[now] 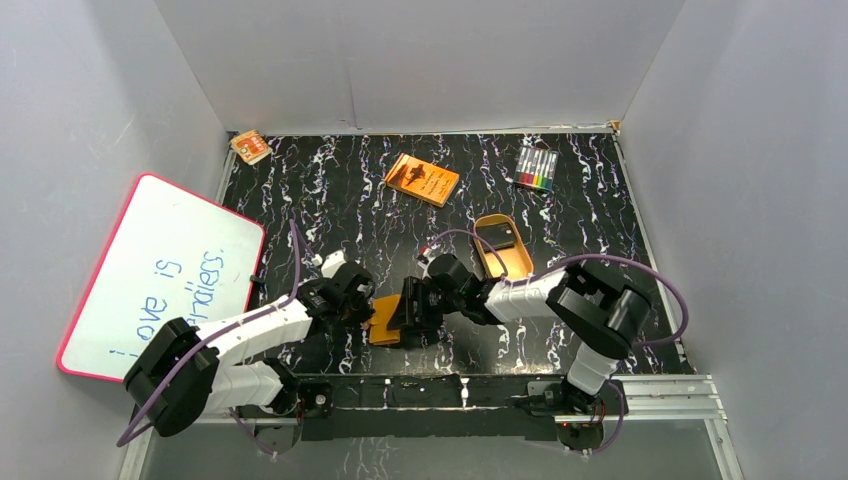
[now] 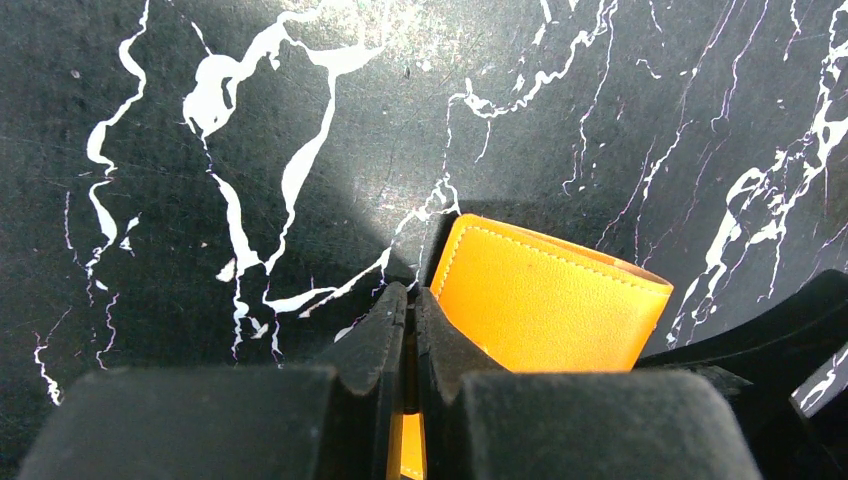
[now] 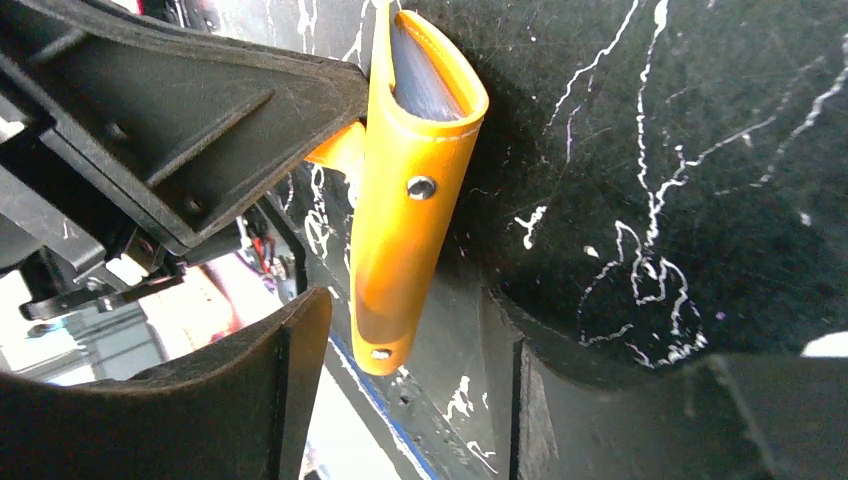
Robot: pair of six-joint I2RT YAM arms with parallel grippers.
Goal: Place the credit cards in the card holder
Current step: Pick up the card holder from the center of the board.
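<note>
Left tool [image 2: 410,305] pinches card holder [image 2: 550,300]; tray [image 1: 518,262] behind.

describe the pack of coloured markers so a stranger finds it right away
Start at the black white-veined marble tabletop and go to its far right corner. The small pack of coloured markers lies there, right of the orange book; it alone shows a row of multicoloured stripes.
</note>
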